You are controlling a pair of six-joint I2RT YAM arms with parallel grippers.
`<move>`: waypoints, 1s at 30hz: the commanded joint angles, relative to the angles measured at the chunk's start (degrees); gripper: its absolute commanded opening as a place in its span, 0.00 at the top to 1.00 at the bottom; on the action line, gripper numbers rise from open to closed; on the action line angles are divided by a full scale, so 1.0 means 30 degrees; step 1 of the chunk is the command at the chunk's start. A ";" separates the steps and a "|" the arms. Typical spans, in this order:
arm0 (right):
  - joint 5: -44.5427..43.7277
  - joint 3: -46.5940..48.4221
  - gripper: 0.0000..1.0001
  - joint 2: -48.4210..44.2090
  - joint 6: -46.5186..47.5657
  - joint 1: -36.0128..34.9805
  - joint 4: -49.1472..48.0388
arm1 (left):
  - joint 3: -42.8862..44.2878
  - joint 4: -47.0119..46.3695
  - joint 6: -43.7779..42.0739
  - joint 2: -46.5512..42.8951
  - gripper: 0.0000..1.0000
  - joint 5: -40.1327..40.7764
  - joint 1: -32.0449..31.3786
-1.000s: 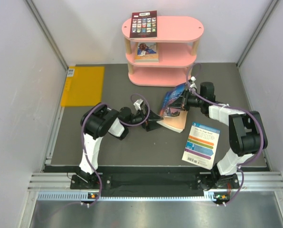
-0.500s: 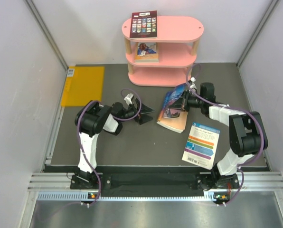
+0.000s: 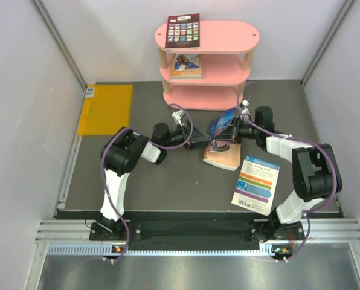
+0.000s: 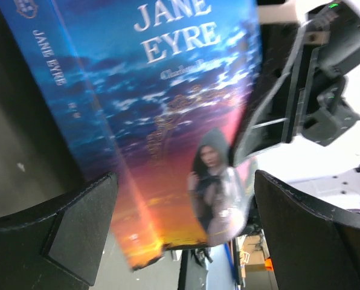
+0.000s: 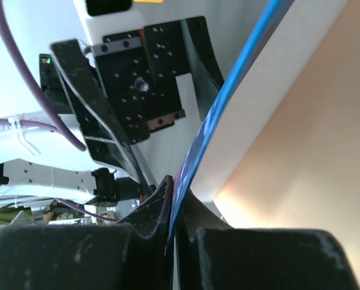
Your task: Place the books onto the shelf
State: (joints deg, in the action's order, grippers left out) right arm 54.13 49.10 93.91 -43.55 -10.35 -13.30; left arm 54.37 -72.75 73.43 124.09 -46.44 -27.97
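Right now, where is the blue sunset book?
Top view, centre: the blue sunset book stands tilted before the pink shelf, its cover pinched by the right tool, the left tool open beside it.

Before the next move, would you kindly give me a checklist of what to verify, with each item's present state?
1. Right end effector shut on the blue book's cover: ok.
2. Whole book gripped, not the cover alone: not ok; the pages hang apart from the pinched cover.
3. Left end effector open: ok.
4. Book between the left fingers: ok; whether they touch it, cannot tell.
5. Bare room on the shelf top board: ok.
6. Striped book apart from both end effectors: ok.
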 commanded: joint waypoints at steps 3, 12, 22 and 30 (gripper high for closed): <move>0.1029 0.0595 1.00 -0.1859 0.0044 -0.0212 -0.0812 | -0.0836 0.1016 -0.2033 -0.0436 0.01 0.0770 -0.0229; 0.1205 0.1006 1.00 -0.2738 0.0220 -0.0242 0.0126 | -0.0312 0.1079 -0.1655 0.0119 0.01 0.1123 -0.0258; 0.1527 -0.0164 1.00 -0.3177 0.0249 -0.0710 0.0156 | 0.1973 -0.1239 0.1041 0.2638 0.01 0.0801 -0.0902; 0.1527 -0.1190 1.00 -0.3031 0.0601 -0.1793 0.0420 | 0.3408 -0.1034 0.1422 0.2991 0.01 0.0303 -0.1225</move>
State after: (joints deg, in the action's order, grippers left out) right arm 54.50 46.30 87.72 -42.50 -12.62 -8.86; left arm 61.65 -72.42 76.93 132.73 -44.07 -30.30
